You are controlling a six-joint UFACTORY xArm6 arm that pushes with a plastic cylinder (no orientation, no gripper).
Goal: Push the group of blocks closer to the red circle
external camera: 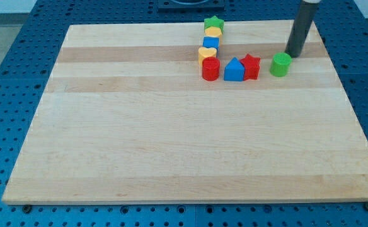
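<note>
The red circle (210, 69) stands on the wooden board (171, 139) near the view's top middle. Above it runs a column: a yellow heart (207, 55), a blue block (211, 43), a yellow block (213, 31) and a green star (214, 24). To its right sit a blue triangular block (234, 70) and a red star (251, 66), touching. A green cylinder (281, 64) stands apart further right. My tip (292, 55) is just above and right of the green cylinder, very close to it.
The board lies on a blue perforated table (7, 94). The board's top edge is close behind the green star, and its right edge is to the right of my tip.
</note>
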